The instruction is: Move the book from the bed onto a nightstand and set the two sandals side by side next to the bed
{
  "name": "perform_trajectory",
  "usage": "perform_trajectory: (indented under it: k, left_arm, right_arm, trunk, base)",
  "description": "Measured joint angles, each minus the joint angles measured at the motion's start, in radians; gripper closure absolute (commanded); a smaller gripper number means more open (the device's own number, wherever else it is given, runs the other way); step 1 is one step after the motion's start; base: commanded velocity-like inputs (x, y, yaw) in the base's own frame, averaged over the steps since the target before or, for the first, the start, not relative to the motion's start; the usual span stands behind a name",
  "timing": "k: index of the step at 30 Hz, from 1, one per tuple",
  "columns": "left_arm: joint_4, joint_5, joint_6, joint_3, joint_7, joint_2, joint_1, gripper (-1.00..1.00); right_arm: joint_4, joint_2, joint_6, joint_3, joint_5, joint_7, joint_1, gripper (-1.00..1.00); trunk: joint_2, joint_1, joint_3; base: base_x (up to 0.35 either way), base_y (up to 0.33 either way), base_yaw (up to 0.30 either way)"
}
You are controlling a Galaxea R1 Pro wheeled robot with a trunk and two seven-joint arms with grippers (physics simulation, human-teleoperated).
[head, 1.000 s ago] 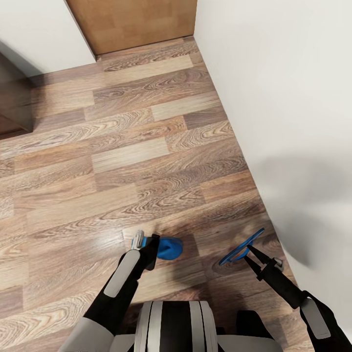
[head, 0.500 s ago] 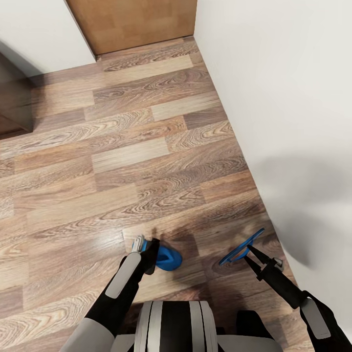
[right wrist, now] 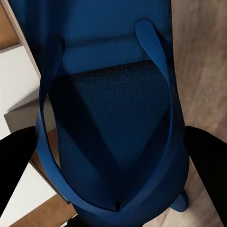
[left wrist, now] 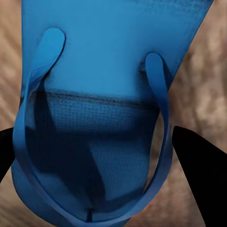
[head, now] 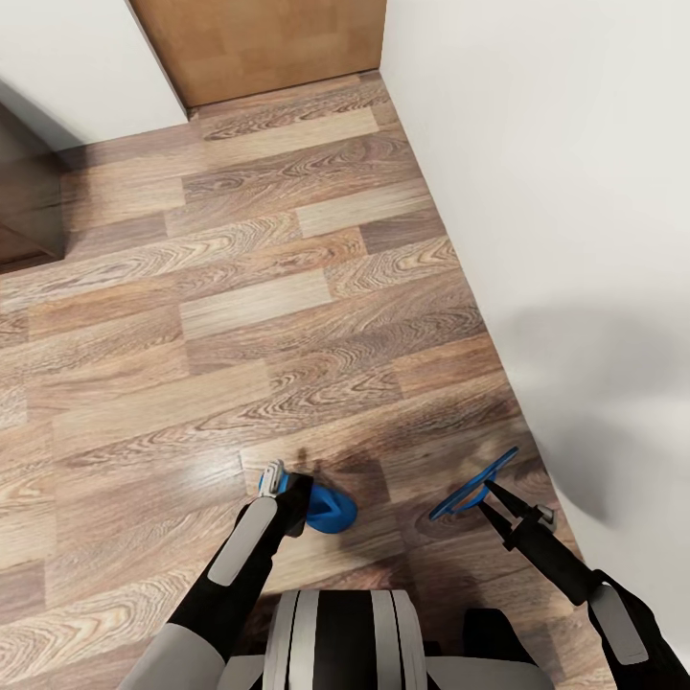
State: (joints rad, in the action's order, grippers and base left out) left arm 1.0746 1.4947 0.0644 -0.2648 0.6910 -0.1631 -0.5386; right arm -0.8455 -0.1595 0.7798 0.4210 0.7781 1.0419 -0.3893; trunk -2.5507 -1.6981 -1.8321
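Both bright blue sandals are in my grippers, low over the wood-plank floor [head: 240,316]. In the head view my left gripper [head: 299,500] is shut on one sandal [head: 332,510], just in front of my trunk. The left wrist view has that sandal [left wrist: 104,94] with its Y-strap between the black fingers [left wrist: 198,170]. My right gripper [head: 491,494] is shut on the other sandal [head: 471,487], which tilts edge-up close to the white wall. That sandal [right wrist: 109,94] lies between the fingers [right wrist: 208,161] in the right wrist view. The book, bed and nightstands are out of view.
A white wall [head: 575,192] runs along the right, close to my right arm. A plain brown door [head: 268,43] closes the far end. Dark furniture [head: 24,201] stands at the left edge. Open floor stretches ahead between them.
My left gripper has drawn back a little toward my trunk, taking its sandal with it. The right arm and its sandal have not moved.
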Motion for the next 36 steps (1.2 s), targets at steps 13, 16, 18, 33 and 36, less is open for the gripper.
perform_trajectory:
  k: [13,16,18,33,36]
  left_arm:
    - [0.006,-0.002,-0.001,-0.001,0.0,0.0,0.0,1.0]
    - [0.008,-0.002,-0.001,-0.001,0.001,0.0,0.0,1.0]
    - [0.009,-0.002,-0.001,-0.001,0.001,0.0,0.0,1.0]
    - [0.009,-0.003,-0.002,-0.001,0.001,0.002,0.0,1.0]
    - [0.009,-0.002,-0.003,-0.001,0.0,0.002,0.0,1.0]
  right_arm:
    - [0.0,0.0,0.001,0.0,0.002,0.0,0.0,1.0]
    - [0.0,0.0,0.0,0.0,0.0,0.0,0.0,1.0]
    - [0.0,0.0,0.0,0.0,0.0,0.0,0.0,1.0]
    - [0.0,0.0,0.001,0.0,0.002,0.0,0.0,1.0]
    - [0.0,0.0,0.001,0.0,0.002,0.0,0.0,1.0]
  trunk:
    - [0.001,0.002,0.015]
    - [0.001,0.002,0.015]
    - [0.001,0.002,0.015]
    - [0.003,0.006,0.054]
    - [0.004,0.008,0.066]
  base:
    - [0.0,0.0,0.0]
    - [0.0,0.0,0.0]
    - [0.0,0.0,0.0]
    - [0.0,0.0,0.0]
    - [0.0,0.0,0.0]
